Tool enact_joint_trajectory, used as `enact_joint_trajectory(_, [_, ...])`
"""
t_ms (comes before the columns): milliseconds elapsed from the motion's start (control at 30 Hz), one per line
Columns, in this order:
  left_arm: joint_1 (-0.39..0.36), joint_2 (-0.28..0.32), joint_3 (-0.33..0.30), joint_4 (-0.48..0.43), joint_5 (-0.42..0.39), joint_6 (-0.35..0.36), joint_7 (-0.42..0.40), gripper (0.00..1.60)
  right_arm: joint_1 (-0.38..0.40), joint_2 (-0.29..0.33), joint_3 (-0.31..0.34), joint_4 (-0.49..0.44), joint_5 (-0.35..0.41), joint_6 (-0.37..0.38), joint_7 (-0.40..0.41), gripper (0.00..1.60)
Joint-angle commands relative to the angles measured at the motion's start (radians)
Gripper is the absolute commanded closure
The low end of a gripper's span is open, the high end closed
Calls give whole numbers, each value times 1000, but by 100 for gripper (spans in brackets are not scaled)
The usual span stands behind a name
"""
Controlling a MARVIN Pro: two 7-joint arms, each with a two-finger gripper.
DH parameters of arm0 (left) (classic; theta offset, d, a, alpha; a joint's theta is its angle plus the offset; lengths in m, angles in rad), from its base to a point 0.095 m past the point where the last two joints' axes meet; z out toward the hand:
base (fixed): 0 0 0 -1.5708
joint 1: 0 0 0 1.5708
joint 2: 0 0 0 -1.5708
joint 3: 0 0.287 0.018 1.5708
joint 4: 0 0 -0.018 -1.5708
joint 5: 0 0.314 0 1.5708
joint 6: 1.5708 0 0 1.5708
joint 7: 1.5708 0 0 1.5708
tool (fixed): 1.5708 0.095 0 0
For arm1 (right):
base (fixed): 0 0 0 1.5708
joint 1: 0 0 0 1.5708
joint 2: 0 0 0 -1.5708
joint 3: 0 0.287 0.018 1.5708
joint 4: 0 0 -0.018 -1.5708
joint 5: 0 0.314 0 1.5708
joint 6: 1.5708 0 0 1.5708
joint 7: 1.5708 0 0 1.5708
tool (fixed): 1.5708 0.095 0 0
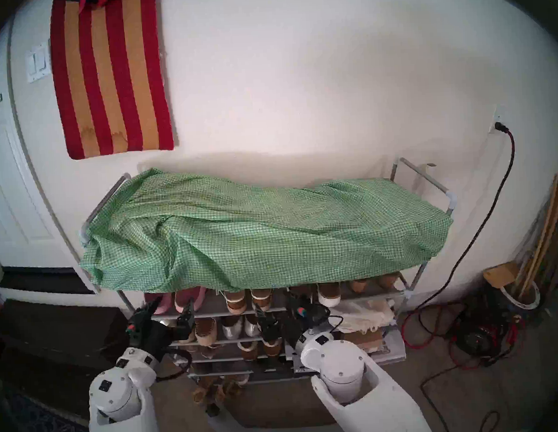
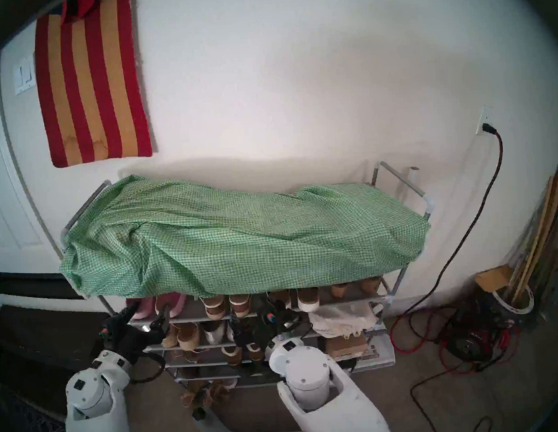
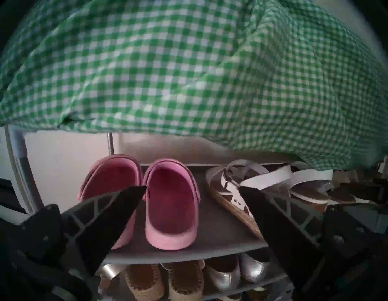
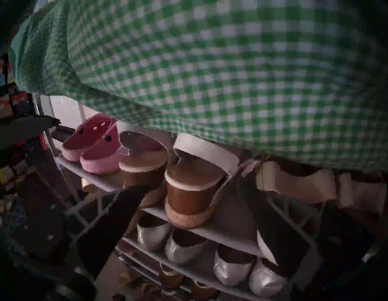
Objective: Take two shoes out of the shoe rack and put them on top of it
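Both white forearms fill the near foreground of the head view, each reaching toward the front of the shoe rack [image 1: 407,171], a grey tube frame with white corner joints whose top is draped in a green gingham cloth [image 1: 259,231]. At far left, the left gripper [image 3: 192,189] is level with the first shelf below the cloth, its two black fingers spread wide with nothing between them; seen from its wrist, a pair of pink clogs [image 3: 155,199] stands just beyond the fingertips, heels toward the camera. Immediately right of the clogs on the same shelf stand the two wedge sandals [image 4: 168,174], side by side, heels at the shelf's front edge, with white straps, brown wedges and jute-wrapped soles; the cloth's hem hangs over their far ends. The right gripper [image 4: 201,190] faces these sandals with its fingers wide apart and empty, its left finger [image 4: 117,212] dark in front of the left sandal's heel; contact cannot be judged. Further right on that shelf stand white chunky-soled shoes [image 1: 327,294]. One shelf below lie beige woven flats [image 3: 163,281] and silver shoes [image 4: 231,267]. At far right, a black-and-red cable [image 1: 485,229] runs from a wall outlet to the floor.
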Motion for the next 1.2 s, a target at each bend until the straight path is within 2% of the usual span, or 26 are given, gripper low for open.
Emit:
enact_joint_trajectory(0, [7,-6,-4,-7,-5,-7,0,0,69,-5,-53,31,0,-45,-72,0])
enact_joint_trajectory(133, [7,-7,-5,-7,-5,-8,-1,0,85,-17,-52,53,-15,-57,-100,0])
enact_joint_trajectory(467, [6,-9,-7,-7,-3,-8,-4,0,118,-37,-45,107,-39,-49,-110,0])
enact_joint_trajectory(1167, [5,-12,-9,-7,-1,-8,-6,0,191,-81,-22,243,-48,-114,-129,0])
